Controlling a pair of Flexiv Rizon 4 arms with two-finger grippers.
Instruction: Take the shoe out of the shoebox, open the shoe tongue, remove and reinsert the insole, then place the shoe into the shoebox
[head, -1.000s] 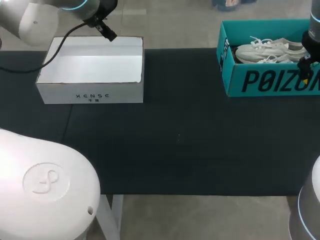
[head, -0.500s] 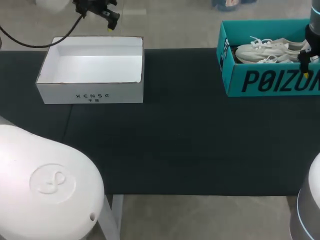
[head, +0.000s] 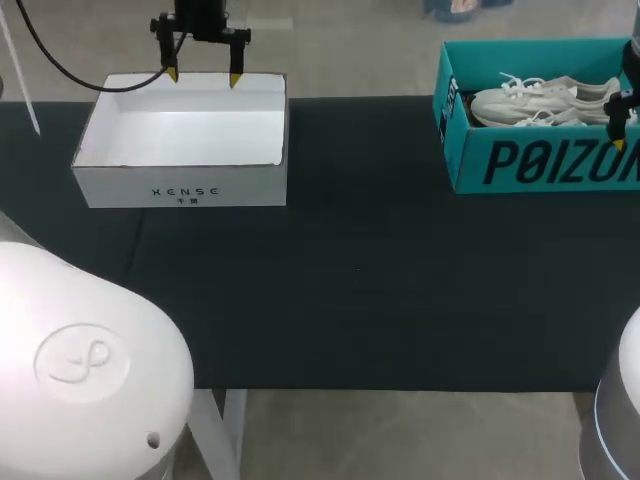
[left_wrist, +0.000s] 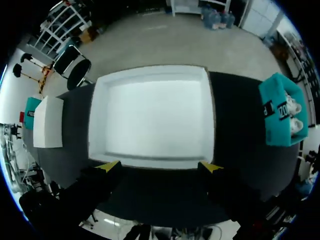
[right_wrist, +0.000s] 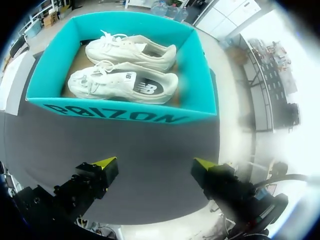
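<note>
A teal shoebox (head: 520, 160) stands open at the table's back right with two white sneakers (head: 540, 100) lying in it. In the right wrist view both sneakers (right_wrist: 125, 82) lie side by side in the teal shoebox (right_wrist: 120, 115), ahead of my right gripper (right_wrist: 152, 163), which hangs open and empty over the dark table in front of the box. In the head view my right gripper (head: 621, 130) shows only partly, at the box's right end. My left gripper (head: 204, 75) hangs open and empty over the near part of an empty white box (head: 180, 140).
The white box (left_wrist: 155, 115) fills the space ahead of my left gripper (left_wrist: 160, 167), with the teal shoebox (left_wrist: 280, 112) off to one side. The black table top (head: 360, 280) stretches between and in front of the two boxes.
My left arm lowered slightly and turned its wrist, so both yellow tips now point down over the white box's near part. The right gripper shifted slightly right.
</note>
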